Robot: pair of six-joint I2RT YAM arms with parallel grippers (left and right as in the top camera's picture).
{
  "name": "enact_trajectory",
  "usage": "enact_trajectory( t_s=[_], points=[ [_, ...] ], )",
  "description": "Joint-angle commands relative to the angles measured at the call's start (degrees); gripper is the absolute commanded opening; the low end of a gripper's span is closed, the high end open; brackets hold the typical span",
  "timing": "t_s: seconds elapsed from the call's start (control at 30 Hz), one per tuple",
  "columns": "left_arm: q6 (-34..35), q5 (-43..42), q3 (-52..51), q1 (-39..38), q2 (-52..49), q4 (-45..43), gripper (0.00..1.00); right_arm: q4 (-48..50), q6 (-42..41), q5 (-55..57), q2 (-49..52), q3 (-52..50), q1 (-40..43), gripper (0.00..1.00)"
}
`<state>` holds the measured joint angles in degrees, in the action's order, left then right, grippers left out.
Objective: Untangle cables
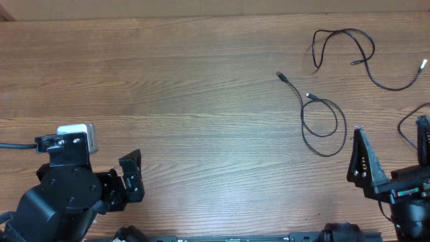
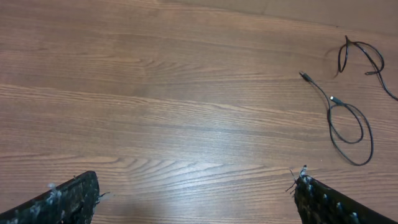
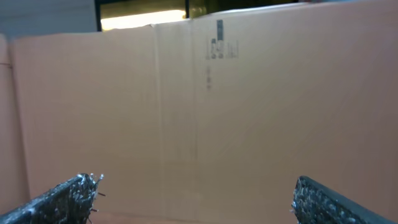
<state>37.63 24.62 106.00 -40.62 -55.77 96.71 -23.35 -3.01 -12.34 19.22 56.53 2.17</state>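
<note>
Now cables lie apart; left end effector, right end effector spread.

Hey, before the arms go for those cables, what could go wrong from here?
1. The looped cable seems to cross itself near its plug; pulling one end may cinch the loop tight instead of opening it.
2. The far cable reaches the overhead view's right edge; dragged further, it could slip out of sight.
3. The right claw is open, but its camera faces a cardboard wall and shows no cable, so a reach gets no close-up guidance.
</note>
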Motion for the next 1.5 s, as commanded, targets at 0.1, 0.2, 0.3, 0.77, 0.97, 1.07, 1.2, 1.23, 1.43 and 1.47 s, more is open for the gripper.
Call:
enact_trajectory(
  t_s=[0.1, 0.2, 0.3, 0.77, 0.97, 1.07, 1.2, 1.23, 1.43, 1.47],
  points=[
    [1.16, -0.11, -0.15, 0.11, -0.07, 0.07, 0.99, 1.95, 0.04, -3.23, -3.69, 0.13, 0.22, 1.0],
    [1.18, -0.11, -0.15, 0.11, -0.07, 0.07, 1.0, 1.16, 0.02, -1.38, -7.34, 0.02, 0.22, 1.0],
    [1.16, -0.11, -0.15, 0.11, -0.07, 0.09, 0.99, -0.02, 0.02, -0.68, -12.09, -0.26, 0.2, 1.0],
    [1.18, -0.11, -0.15, 0.11, -0.07, 0.07, 0.99, -1.64, 0.02, 4.57, -19.04, -1.07, 0.09, 1.0],
    [1.18, -0.11, -0.15, 0.11, -0.07, 0.07, 1.0, -1.64, 0.02, 4.85, -18.99, -1.11, 0.22, 1.0],
    [1.18, -0.11, -0.15, 0.11, -0.07, 0.07, 1.0, -1.11, 0.0, 4.83, -18.99, -1.62, 0.2, 1.0],
    [1.16, -0.11, -0.15, 0.11, -0.07, 0.07, 1.0, -0.98, -0.02, 4.81, -18.93, -4.63, 0.2, 1.0],
    [1.18, -0.11, -0.15, 0.11, -0.07, 0.07, 1.0, -1.01, 0.0, 4.83, -18.93, -5.77, 0.2, 1.0],
    [1.18, -0.11, -0.15, 0.11, -0.07, 0.07, 1.0, 0.42, 0.0, 4.83, -18.93, -14.58, 0.2, 1.0],
    [1.18, -0.11, -0.15, 0.11, -0.07, 0.07, 1.0, 0.76, -0.02, 4.81, -18.93, -16.15, 0.2, 1.0]
  ],
)
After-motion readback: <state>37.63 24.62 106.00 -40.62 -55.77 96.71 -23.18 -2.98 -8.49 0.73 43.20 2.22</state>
